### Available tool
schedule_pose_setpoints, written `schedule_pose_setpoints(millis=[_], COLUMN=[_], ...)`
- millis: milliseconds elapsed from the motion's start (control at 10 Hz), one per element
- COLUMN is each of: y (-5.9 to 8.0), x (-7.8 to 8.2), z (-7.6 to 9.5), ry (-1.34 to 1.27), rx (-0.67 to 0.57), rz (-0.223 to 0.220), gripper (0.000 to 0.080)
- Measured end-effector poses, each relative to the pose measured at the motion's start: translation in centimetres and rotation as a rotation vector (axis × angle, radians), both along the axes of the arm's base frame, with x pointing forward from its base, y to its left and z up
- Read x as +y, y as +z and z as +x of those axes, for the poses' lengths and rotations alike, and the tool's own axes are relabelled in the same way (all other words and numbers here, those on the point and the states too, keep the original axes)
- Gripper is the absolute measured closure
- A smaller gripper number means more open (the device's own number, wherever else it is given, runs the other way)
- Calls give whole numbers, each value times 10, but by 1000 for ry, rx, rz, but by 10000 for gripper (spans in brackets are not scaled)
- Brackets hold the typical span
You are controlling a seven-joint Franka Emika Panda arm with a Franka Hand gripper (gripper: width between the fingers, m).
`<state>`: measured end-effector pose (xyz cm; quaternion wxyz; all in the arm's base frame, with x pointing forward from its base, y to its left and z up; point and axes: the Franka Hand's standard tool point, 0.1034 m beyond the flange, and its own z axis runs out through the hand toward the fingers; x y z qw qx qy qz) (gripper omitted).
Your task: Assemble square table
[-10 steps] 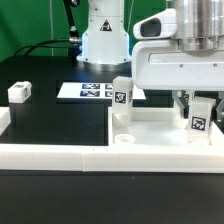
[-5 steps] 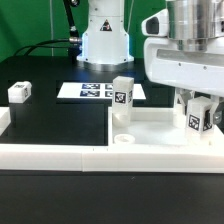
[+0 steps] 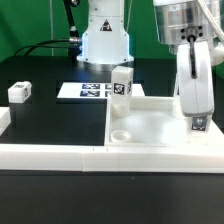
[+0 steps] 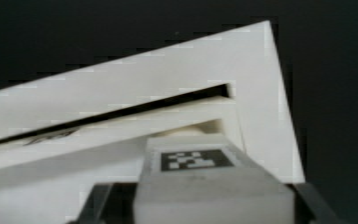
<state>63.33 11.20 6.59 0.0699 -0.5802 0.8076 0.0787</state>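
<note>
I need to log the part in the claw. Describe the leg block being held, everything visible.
The held leg block is a small white plastic-looking block with a black-and-white tag on its face. It stands upright at the exterior view's right end of the square tabletop, low against the tray surface. The claw grips it from above, its fingers on two opposite sides.

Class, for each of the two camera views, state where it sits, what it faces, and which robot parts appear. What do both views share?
Exterior view: off the arm, low beside the table, facing the tabletop; the robot's base, arm and gripper show.
Wrist view: on the wrist, looking down past the dark jaws at the held leg.
Shared: that tagged leg and the white tabletop.
</note>
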Motion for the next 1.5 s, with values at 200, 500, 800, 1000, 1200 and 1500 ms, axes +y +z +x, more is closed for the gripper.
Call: schedule_pose_setpoints(millis=[200,500,800,1000,1200,1500], y=[0,0,-2,-2,-3,-3], x=[-3,-6,-6,-6,-6,-6], z=[0,-1,-2,-2,-2,-2], ry=[-134,-173,-173,-173,-173,-173], rx=[26,38,41,41,41,42], rz=[-2,-21,-22,-23,-23,-23], gripper=[505,502,230,166,155,151])
